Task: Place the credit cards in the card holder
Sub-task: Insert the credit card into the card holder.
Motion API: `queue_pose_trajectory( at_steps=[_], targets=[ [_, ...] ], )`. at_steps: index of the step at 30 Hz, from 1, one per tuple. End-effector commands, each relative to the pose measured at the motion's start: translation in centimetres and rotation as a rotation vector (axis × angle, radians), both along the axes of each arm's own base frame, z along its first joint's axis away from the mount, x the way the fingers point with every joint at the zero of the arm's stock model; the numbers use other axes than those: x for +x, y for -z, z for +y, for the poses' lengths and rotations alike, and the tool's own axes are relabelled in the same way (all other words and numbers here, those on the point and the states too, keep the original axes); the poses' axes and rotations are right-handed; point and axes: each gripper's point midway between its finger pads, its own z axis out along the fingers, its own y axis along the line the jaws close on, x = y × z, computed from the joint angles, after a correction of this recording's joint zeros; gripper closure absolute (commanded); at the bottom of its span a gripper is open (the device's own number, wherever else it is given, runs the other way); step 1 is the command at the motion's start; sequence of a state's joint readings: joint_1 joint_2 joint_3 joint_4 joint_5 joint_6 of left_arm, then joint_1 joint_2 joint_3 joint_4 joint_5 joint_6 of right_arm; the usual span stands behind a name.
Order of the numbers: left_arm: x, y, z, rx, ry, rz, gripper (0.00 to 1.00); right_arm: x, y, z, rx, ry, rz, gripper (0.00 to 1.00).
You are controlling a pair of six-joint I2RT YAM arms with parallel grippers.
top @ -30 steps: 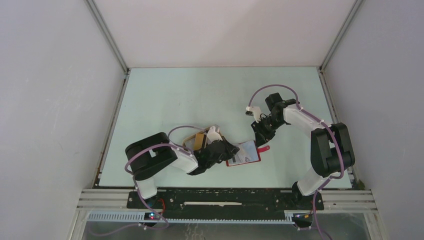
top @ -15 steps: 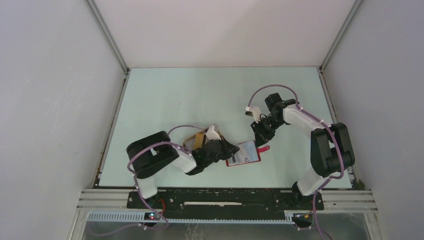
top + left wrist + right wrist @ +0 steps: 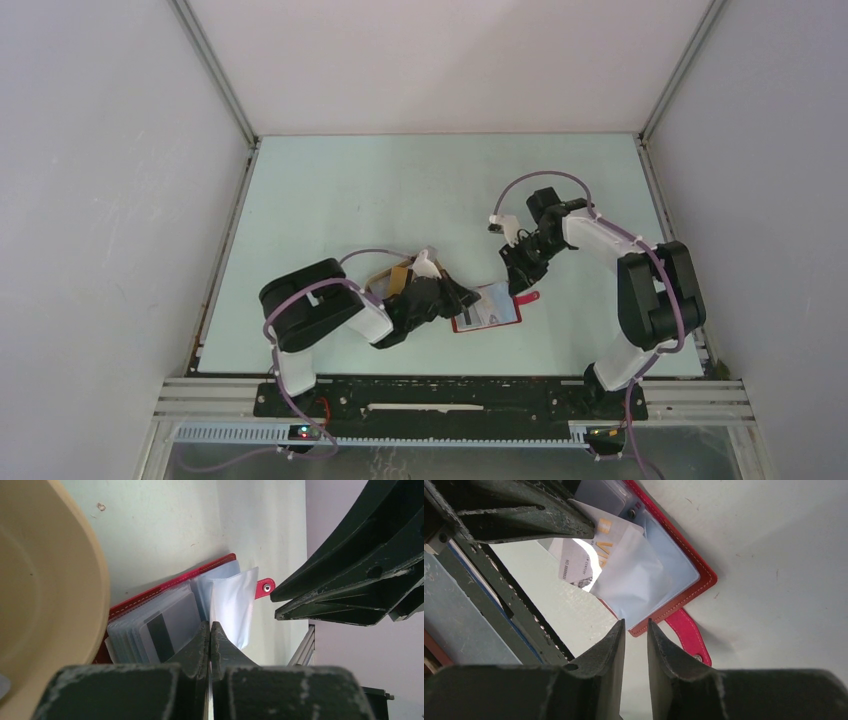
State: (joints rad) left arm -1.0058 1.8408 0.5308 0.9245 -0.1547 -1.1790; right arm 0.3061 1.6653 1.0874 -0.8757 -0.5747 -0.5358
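Observation:
The red card holder [image 3: 487, 308] lies open on the table, with its snap tab [image 3: 688, 636] pointing toward my right arm. A grey credit card with a dark stripe [image 3: 161, 631] sits in its left pockets. My left gripper [image 3: 210, 624] is shut on the edge of a white credit card [image 3: 583, 560] with orange lettering. That card reaches into a raised clear sleeve [image 3: 234, 602]. My right gripper [image 3: 635, 623] hovers just off the holder's corner beside the tab. It stands slightly open with nothing between its fingers.
A beige oval tray [image 3: 55, 580] sits to the left of the holder at my left wrist and shows as a tan rim [image 3: 388, 279] from above. The two grippers are close together over the holder. Grey walls and metal rails enclose the table.
Both arms have shifted only slightly. The holder has not moved, and neither gripper has changed its opening.

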Motion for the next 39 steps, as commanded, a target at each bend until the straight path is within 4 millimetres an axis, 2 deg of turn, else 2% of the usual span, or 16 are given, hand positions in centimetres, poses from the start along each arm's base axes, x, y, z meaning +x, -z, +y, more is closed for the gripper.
queue_pose_trajectory(
  at_steps=[1, 6, 11, 16, 22, 39],
  targets=[
    [-0.3, 1.0, 0.5, -0.006, 0.025, 0.009, 1.00, 1.3, -1.2, 1.6, 0.057, 0.017, -0.035, 0.70],
    [-0.2, 1.1, 0.3, -0.023, 0.031, 0.013, 1.00, 1.4, -1.9, 2.8, 0.131, 0.021, -0.023, 0.84],
    [-0.2, 1.2, 0.3, -0.022, 0.034, 0.017, 1.00, 1.5, 0.0, 3.1, 0.087, 0.034, 0.046, 0.88],
    [-0.3, 1.4, 0.4, -0.022, 0.033, 0.025, 1.00, 3.0, 2.2, 2.2, -0.018, 0.103, 0.048, 0.88],
    [-0.2, 1.7, 0.5, -0.020, 0.037, 0.036, 1.00, 3.3, 3.9, 1.3, -0.095, 0.125, 0.065, 0.89],
    [0.0, 2.7, -0.3, 0.003, 0.074, 0.086, 1.00, 2.9, 3.5, 1.7, -0.067, 0.109, 0.084, 0.89]
  ],
)
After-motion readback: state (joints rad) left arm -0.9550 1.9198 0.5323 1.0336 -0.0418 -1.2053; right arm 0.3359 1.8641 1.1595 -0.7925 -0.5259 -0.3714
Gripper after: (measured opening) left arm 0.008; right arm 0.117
